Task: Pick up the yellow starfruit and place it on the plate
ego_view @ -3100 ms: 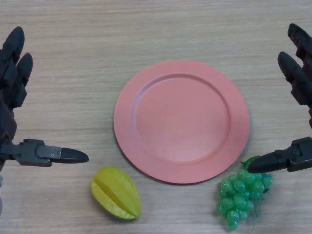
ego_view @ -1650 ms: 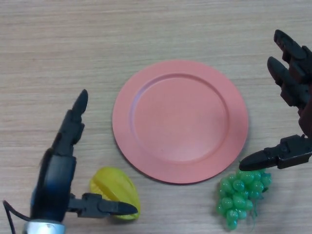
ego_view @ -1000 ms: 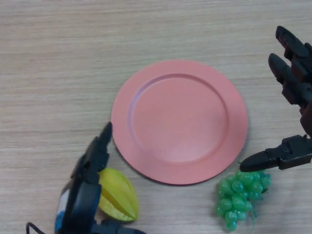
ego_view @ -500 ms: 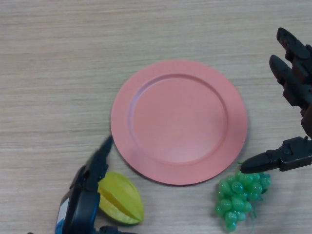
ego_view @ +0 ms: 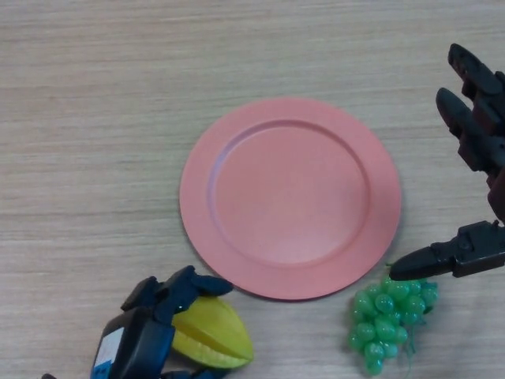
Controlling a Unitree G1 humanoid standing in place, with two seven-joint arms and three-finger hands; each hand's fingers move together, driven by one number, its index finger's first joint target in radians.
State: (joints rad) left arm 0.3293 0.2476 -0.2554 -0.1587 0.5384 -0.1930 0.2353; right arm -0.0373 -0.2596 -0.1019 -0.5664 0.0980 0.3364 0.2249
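The yellow starfruit (ego_view: pixel 213 337) lies on the table at the bottom left, just below the pink plate (ego_view: pixel 290 196). My left hand (ego_view: pixel 146 332) is at the bottom left edge with its fingers curled over the top of the starfruit and its thumb under it. The plate is bare and sits in the middle of the table. My right hand (ego_view: pixel 477 150) is open at the right edge, apart from the plate, with its thumb just above a bunch of green grapes (ego_view: pixel 388 318).
The green grapes lie at the bottom right, close to the plate's lower right rim. The table is light wood.
My left hand's fingers have curled down over the starfruit, and the starfruit has shifted a little to the right. The right hand has not moved.
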